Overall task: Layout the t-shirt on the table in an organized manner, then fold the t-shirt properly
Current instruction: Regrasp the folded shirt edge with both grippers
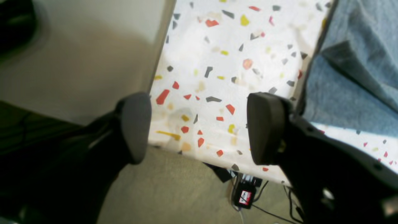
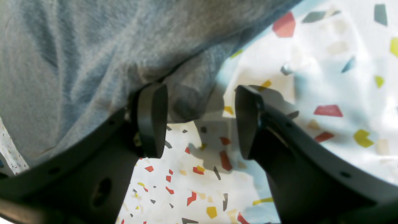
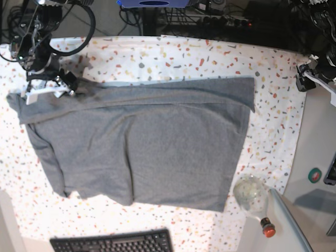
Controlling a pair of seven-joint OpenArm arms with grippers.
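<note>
T-shirt (image 3: 147, 152) spread across the table (image 3: 273, 105), reaching its left edge; no legible writing. Right gripper (image 2: 199, 121) parted at the shirt's upper-left corner, cloth at one finger, nothing clamped. Left gripper (image 1: 199, 127) wide apart, empty, over the table's right edge.

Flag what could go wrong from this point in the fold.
The right gripper is open at the t-shirt's edge with little cloth between its pads, so a close may catch only a thin bit or miss. The left gripper is open over the table's edge, off the shirt, leaving that side unheld.
</note>
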